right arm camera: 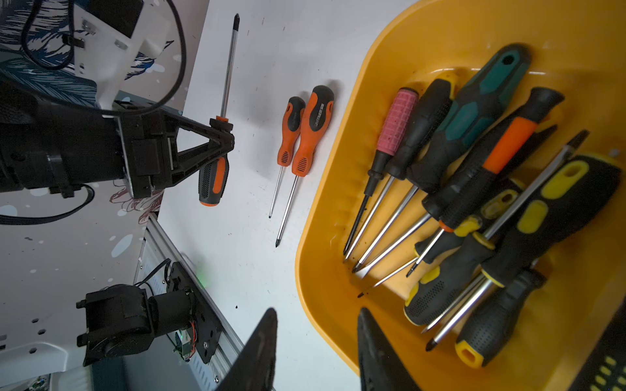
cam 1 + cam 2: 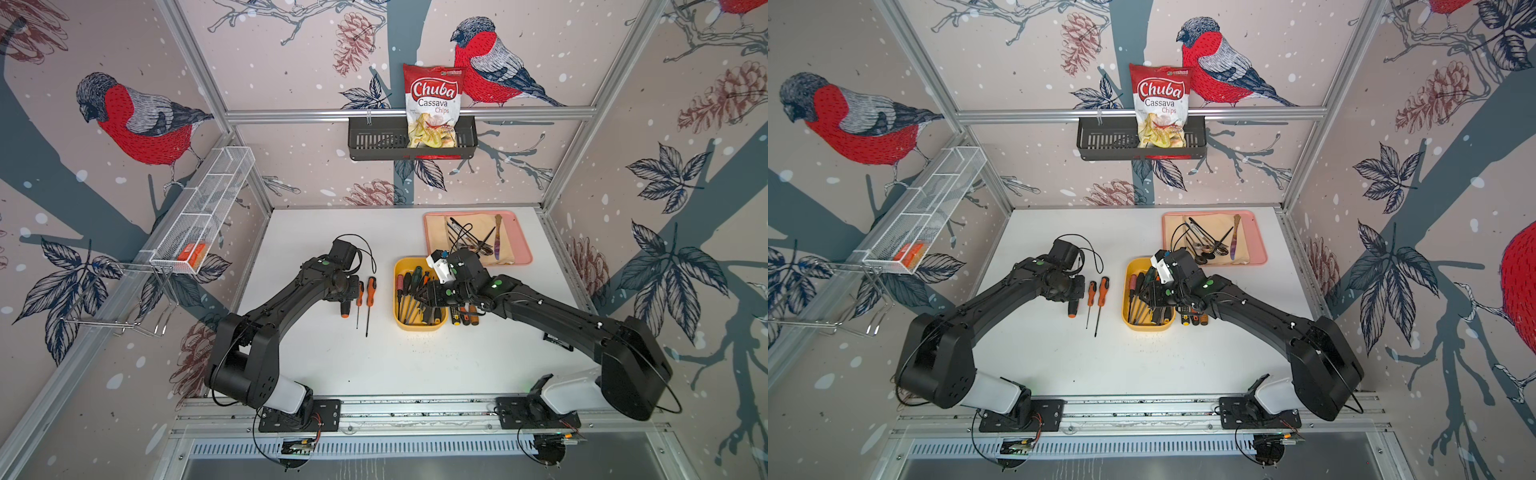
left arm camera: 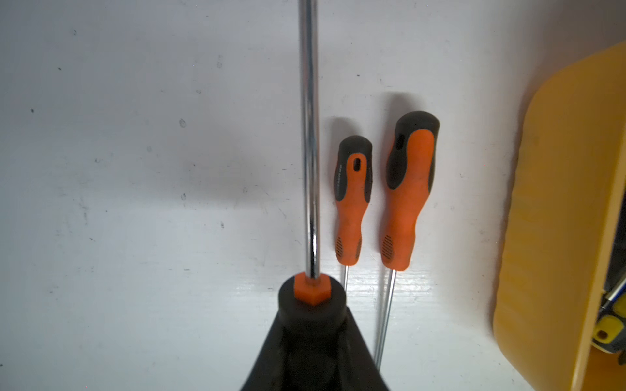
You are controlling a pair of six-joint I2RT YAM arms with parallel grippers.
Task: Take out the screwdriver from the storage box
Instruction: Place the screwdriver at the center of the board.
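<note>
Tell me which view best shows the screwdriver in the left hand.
The right wrist view: the screwdriver shows there tip to handle, clamped in the left hand. The left wrist view shows only its collar and shaft. Both top views show just its handle end beneath the left arm.

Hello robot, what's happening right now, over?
Left gripper shut on orange-black screwdriver, outside the storage box. Right gripper open, empty, over the box. Plenty more screwdrivers inside; nothing blocking.
</note>
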